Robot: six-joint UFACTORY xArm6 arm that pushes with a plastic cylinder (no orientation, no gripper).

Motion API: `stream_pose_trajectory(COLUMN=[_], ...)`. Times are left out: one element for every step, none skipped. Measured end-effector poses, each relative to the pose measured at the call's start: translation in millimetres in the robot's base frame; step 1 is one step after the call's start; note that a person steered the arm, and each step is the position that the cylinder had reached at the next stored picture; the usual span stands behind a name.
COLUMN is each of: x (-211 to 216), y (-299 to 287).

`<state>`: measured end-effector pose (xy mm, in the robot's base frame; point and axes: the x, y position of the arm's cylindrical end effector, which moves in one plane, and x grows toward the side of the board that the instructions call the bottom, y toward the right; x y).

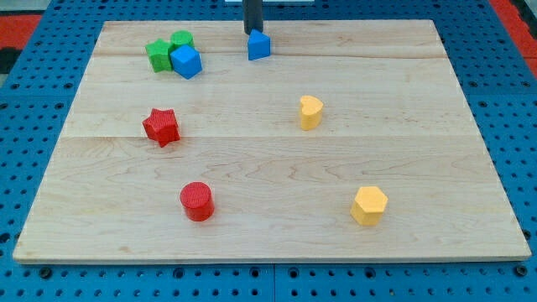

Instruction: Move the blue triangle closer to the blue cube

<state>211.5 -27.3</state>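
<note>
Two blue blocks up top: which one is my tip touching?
The blue triangle, alone right of the cluster; my tip sits at its upper edge. The blue cube adjoins the green blocks.

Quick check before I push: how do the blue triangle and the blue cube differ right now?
The blue triangle stands alone near the view's top centre, while the blue cube sits farther to the view's left, against two green blocks. My tip is right at the triangle's top-left edge; the cube is well away from my tip. The triangle looks narrower and wedge-shaped, the cube boxier. Both are the same blue and rest on the wooden board.
</note>
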Motion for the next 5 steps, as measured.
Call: stream_pose_trajectory(x=[-11,-15,-15,-13,-3], y=[14,57,65,65,68])
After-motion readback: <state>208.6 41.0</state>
